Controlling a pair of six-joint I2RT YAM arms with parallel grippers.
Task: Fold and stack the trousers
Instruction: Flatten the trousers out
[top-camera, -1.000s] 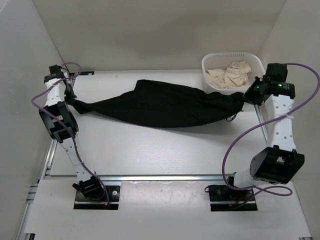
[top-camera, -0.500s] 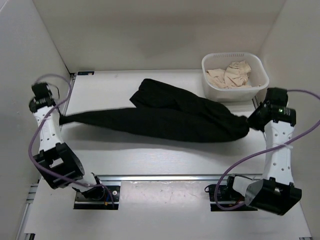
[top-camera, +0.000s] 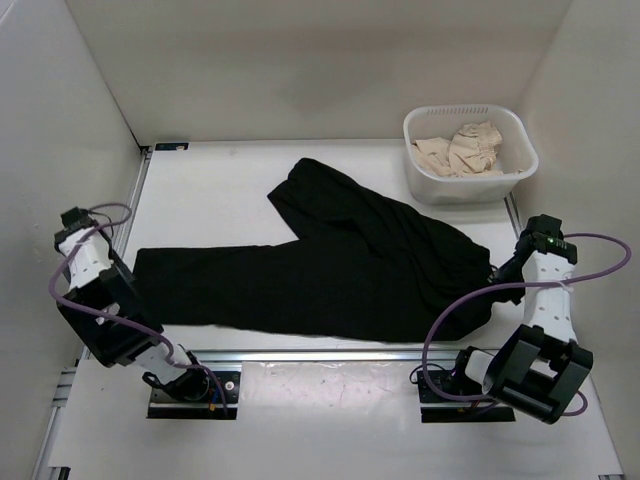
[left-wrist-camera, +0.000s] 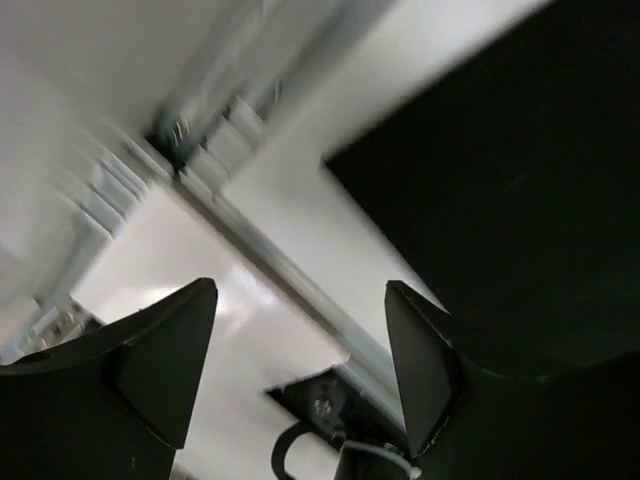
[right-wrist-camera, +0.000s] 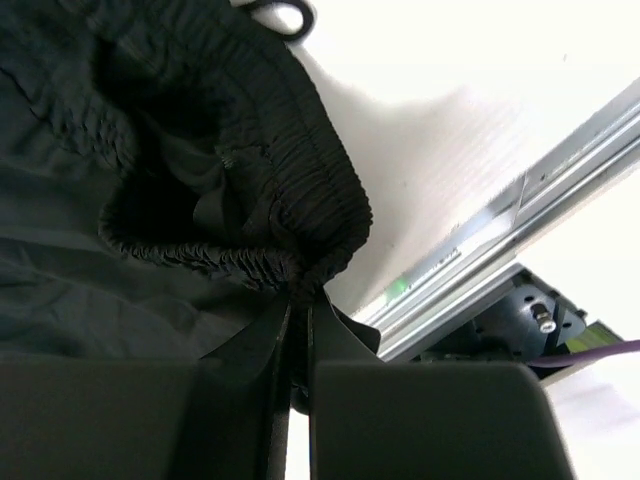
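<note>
The black trousers lie spread across the white table, their gathered waistband pinched in the closed right gripper, while the left gripper stands open and empty beside a leg end

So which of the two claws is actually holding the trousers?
The right gripper: its jaws are shut on the waistband of the trousers. The left gripper is open, with nothing between its fingers.
</note>
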